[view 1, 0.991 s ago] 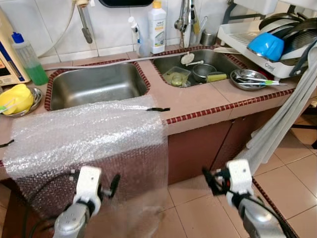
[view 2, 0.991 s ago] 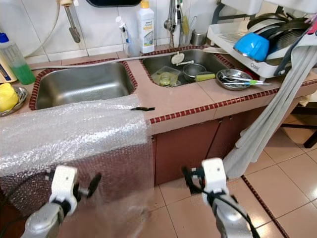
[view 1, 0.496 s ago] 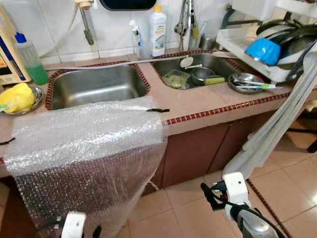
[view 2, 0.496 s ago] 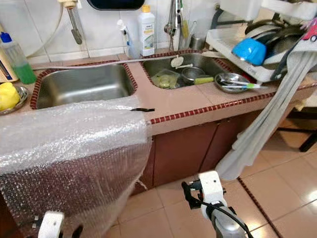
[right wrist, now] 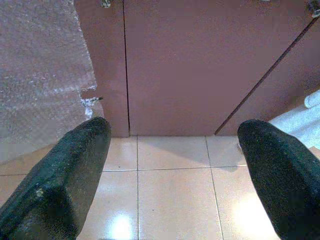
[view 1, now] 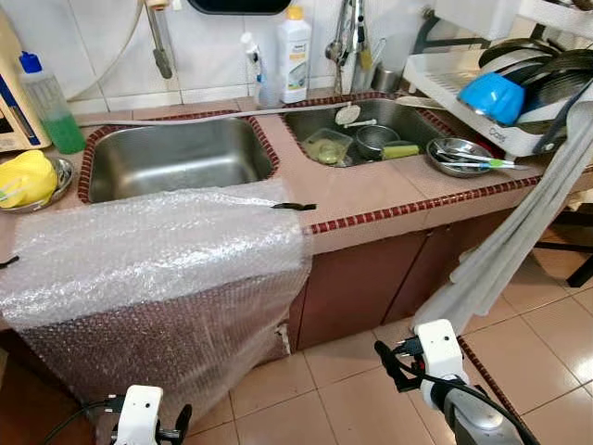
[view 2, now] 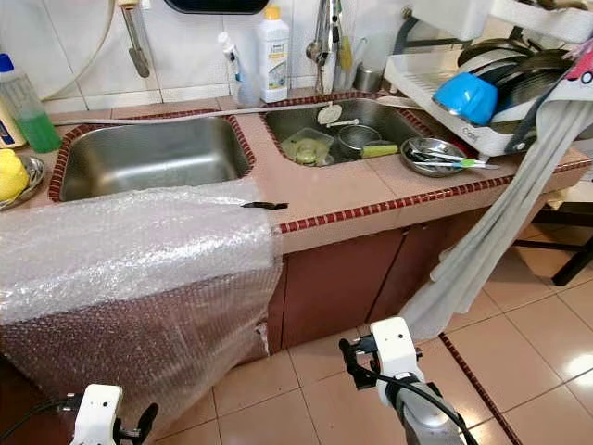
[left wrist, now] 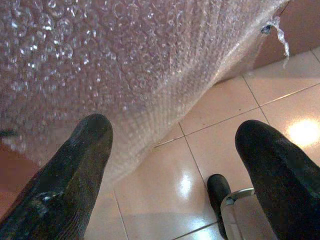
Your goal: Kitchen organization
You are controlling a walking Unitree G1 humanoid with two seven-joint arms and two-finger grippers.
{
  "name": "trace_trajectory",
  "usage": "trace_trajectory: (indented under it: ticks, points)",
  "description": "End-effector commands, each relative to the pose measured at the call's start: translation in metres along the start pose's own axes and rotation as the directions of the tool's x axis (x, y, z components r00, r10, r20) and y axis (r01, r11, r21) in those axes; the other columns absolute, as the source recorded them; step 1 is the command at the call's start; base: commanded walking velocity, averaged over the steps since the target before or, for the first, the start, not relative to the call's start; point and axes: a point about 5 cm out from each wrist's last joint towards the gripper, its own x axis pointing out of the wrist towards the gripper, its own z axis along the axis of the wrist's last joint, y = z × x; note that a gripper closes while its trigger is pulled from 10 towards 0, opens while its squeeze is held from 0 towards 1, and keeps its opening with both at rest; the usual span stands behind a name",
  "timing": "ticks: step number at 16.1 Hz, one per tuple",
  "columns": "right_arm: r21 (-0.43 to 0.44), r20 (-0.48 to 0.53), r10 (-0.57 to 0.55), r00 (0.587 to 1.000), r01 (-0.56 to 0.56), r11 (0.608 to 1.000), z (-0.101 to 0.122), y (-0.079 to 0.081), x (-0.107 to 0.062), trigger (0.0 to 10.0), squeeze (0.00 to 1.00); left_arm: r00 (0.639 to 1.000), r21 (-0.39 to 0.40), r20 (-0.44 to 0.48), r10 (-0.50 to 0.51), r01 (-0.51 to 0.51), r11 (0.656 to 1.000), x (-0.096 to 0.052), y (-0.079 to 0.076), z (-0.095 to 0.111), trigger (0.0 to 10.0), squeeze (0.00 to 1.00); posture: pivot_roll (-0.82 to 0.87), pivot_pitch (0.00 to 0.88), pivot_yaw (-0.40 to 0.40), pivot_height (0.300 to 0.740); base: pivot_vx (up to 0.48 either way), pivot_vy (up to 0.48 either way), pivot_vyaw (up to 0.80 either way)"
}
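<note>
Sinks [view 1: 176, 159]: two
Wrap [view 1: 157, 269]: one sheet, draped over surface [view 1: 371, 190]
Left gripper [left wrist: 175, 165]: jaws apart
Right gripper [right wrist: 175, 165]: jaws apart

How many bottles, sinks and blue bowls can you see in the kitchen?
Bottles: 3 (green soap bottle, white bottle, small spray bottle)
Sinks: 2 (left sink, right sink)
Blue bowls: 1 (blue bowl)
Total: 6

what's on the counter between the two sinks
A tiled divider strip, mostly bare. At its near end lies a small black clip on the edge of the bubble wrap, seen in the left eye view.
</note>
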Motion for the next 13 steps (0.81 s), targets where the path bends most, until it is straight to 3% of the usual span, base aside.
trace_trajectory:
  ticks: [1, 11, 12, 13]
  points:
    - [-0.011, 0.001, 0.004, 1.0, -0.004, 1.0, 0.001, -0.001, 0.001, 10.0, 0.0, 1.0, 0.008, 0.005, -0.003, 0.003, 1.0, 0.0, -0.001, 0.001, 10.0, 0.0, 0.1, 0.0, -0.001, 0.74, 0.0, 0.0, 0.0]
    - [-0.013, 0.002, 0.006, 1.0, -0.006, 1.0, 0.0, -0.001, 0.001, 10.0, 0.0, 1.0, 0.02, 0.022, -0.006, 0.006, 1.0, 0.003, -0.001, 0.002, 10.0, 0.0, 0.1, 0.0, -0.001, 0.74, 0.0, 0.0, 0.0]
    - [0.022, 0.25, -0.072, 0.965, 0.069, 0.997, 0.052, -0.001, -0.01, 10.0, 0.0, 0.894, 0.154, 0.437, -0.098, 0.033, 0.987, -0.005, -0.007, 0.092, 10.0, 0.0, 0.08, 0.0, 0.048, 0.74, 0.0, 0.0, 0.0]
    - [0.046, 0.347, -0.11, 0.931, 0.1, 0.994, 0.072, -0.002, -0.018, 10.0, 0.0, 0.802, 0.209, 0.574, -0.166, 0.053, 0.976, -0.019, -0.015, 0.129, 10.0, 0.0, 0.08, 0.0, 0.049, 0.74, 0.0, 0.0, 0.0]
